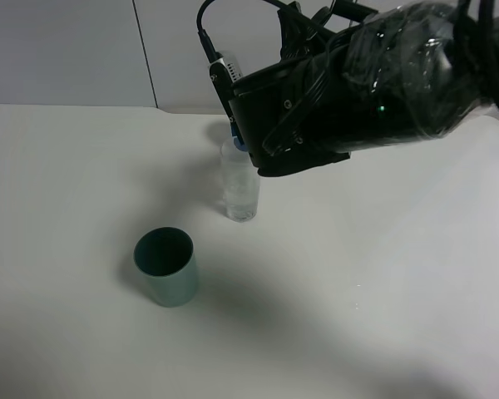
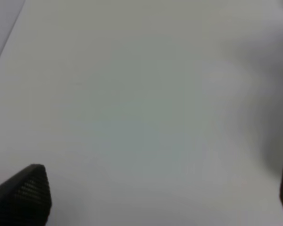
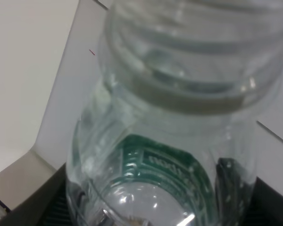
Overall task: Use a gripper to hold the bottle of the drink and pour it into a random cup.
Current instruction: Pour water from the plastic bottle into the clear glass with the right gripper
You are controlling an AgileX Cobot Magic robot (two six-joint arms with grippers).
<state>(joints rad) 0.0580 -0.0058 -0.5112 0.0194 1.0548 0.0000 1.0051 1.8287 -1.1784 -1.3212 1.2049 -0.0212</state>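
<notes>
Where the bottle sits: the bottle (image 3: 179, 117) is clamped in the right gripper (image 3: 160, 209), so close to the wrist lens that it fills that view. Dark fingers show on either side of its lower body.
Right gripper: clenched on the bottle, with the hold at the labelled belly, short of the ribbed shoulders.
Right arm (image 1: 358, 83): comes in from 2 o'clock in the high view and hangs over the cup (image 1: 239, 187), hiding the bottle there (a bluish scrap at the cup's 12 o'clock may be its mouth; cannot say).
Cup: tall, clear and upright on the counter (image 1: 382, 274), near mid-scene. Cannot tell whether anything is in it.
Teal cup (image 1: 166, 268): upright at 7 o'clock from the cup, well apart, apparently not in play.
Left gripper (image 2: 155, 195): released, jaws wide, nothing between them, bare counter beneath.
Step, as judged: the pour itself, with the bottle's mouth brought over the rim.
Handling: thin clear plastic, probably light and smooth. It would likely dent under a hard squeeze and slide if wet. The ribbed parts look stiffer, and the label (image 3: 174, 165) band offers the best purchase. The mouth is out of view; if uncapped, any tilt spills.
Risk: the cup is narrow and tall, so a nudge from the bottle or arm could topple it, and glass would break.
</notes>
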